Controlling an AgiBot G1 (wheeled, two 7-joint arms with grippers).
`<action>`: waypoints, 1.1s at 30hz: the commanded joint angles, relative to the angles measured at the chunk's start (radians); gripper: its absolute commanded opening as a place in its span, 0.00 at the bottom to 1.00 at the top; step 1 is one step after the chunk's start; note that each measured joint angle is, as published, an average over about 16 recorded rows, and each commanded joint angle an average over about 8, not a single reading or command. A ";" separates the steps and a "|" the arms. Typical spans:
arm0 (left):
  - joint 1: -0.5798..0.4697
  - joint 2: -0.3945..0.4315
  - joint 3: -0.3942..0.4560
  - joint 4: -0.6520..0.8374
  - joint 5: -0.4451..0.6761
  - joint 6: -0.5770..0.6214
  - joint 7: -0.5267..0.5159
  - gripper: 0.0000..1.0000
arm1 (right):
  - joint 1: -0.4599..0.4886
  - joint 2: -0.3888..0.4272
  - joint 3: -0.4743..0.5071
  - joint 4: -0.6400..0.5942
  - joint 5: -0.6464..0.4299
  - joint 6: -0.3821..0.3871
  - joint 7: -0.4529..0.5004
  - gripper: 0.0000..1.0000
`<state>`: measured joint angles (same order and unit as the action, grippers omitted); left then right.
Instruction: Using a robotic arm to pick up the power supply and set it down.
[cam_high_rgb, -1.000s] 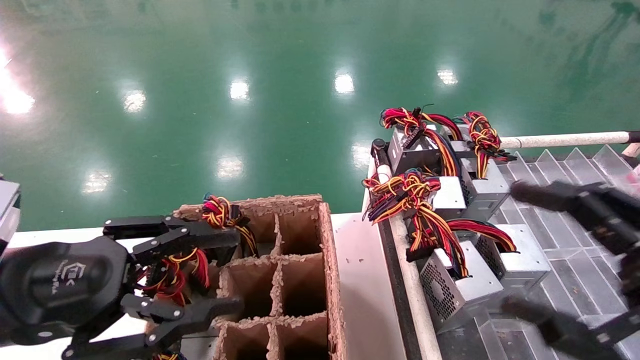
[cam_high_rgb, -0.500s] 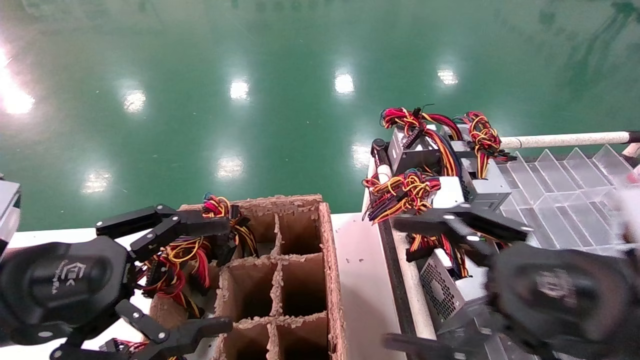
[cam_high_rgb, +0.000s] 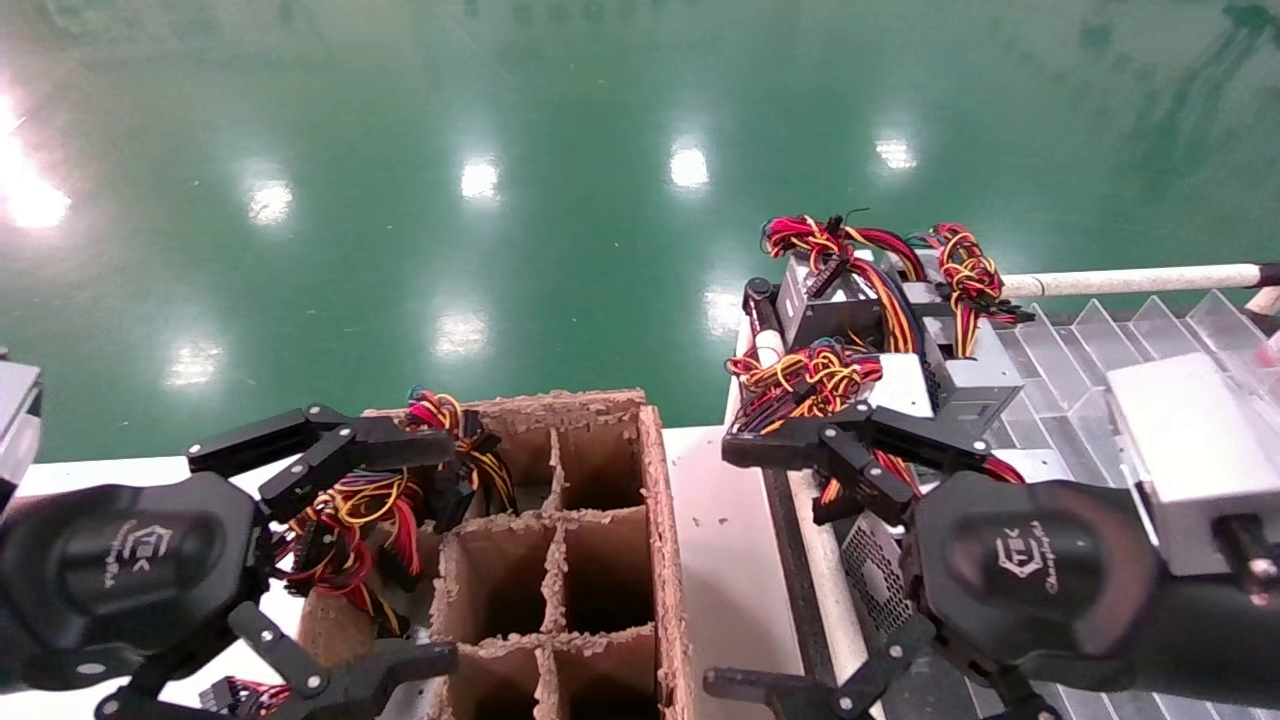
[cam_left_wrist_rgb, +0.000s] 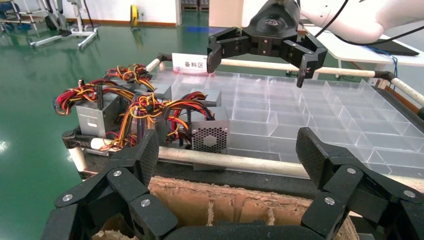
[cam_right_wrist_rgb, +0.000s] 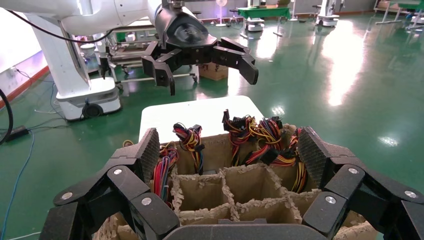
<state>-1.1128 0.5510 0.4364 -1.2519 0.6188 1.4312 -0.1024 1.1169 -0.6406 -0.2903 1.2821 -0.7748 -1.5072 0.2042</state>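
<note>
The power supply (cam_high_rgb: 872, 590) is a light silver box with a mesh face (cam_left_wrist_rgb: 210, 137) and loose red, yellow and black wires. It lies at the near left corner of the clear tray (cam_high_rgb: 1100, 330). My right gripper (cam_high_rgb: 735, 568) hangs open just above it and hides most of it, with nothing between the fingers. In the right wrist view my right gripper (cam_right_wrist_rgb: 230, 152) faces the cardboard box (cam_right_wrist_rgb: 225, 175). My left gripper (cam_high_rgb: 440, 555) stands open over the box's left cells, where wire bundles (cam_high_rgb: 350, 530) stick up.
Darker grey power supplies (cam_high_rgb: 830, 300) with wire loops stand at the tray's back left. A pale rail (cam_left_wrist_rgb: 230, 161) edges the tray beside the box (cam_high_rgb: 660, 520). Several of the box's middle and right cells hold nothing. A white table strip (cam_high_rgb: 730, 560) separates box and tray.
My right gripper swung in from the tray's right side to its near left corner, over the silver box. My left gripper's fingers spread wider over the wire bundles.
</note>
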 joint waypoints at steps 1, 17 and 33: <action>0.000 0.000 0.000 0.000 0.000 0.000 0.000 1.00 | -0.008 0.005 0.002 0.000 0.008 0.002 -0.003 1.00; 0.000 0.000 0.000 0.000 0.000 0.000 0.000 1.00 | -0.035 0.024 0.009 0.001 0.036 0.010 -0.015 1.00; 0.000 0.000 0.000 0.000 0.000 0.000 0.000 1.00 | -0.042 0.029 0.010 0.002 0.044 0.011 -0.017 1.00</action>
<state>-1.1128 0.5511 0.4364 -1.2520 0.6188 1.4313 -0.1024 1.0749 -0.6114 -0.2798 1.2840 -0.7312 -1.4958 0.1874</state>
